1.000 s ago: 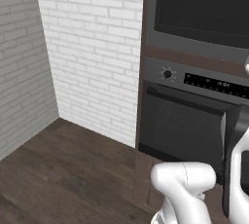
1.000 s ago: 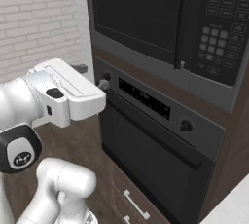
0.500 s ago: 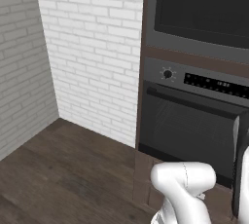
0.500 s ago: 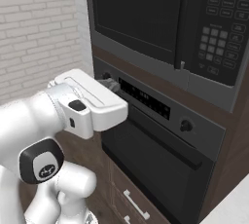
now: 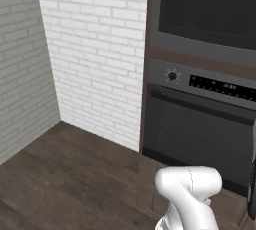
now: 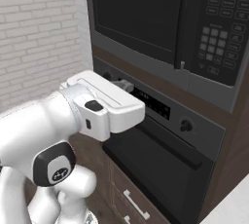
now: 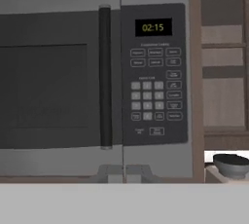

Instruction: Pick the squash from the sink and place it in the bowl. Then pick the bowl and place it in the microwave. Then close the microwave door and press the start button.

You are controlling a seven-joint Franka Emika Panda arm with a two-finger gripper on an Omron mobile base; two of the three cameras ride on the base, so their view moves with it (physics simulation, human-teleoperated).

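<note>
Up close, microwave (image 7: 97, 82) faces the hand camera with its door (image 7: 53, 94) shut flush; vertical dark handle (image 7: 105, 77) sits between the window and the keypad (image 7: 154, 91). Display (image 7: 153, 27) reads 02:15. Gripper (image 7: 122, 172): 2 finger tips pressed together at the bottom of the hand view, nothing between them, apart from the microwave front. From the right base camera the hand (image 6: 104, 106) hangs in front of the oven (image 6: 165, 155), below the microwave door and left of the keypad. Oven has a knob (image 5: 172, 76) and a dark display strip (image 5: 222, 86), with its long handle just under them. White brick wall (image 5: 95, 49) stands left of the oven column, dark wood floor (image 5: 60, 174) below. Dark rounded object, low right in the hand view, too small to identify.
</note>
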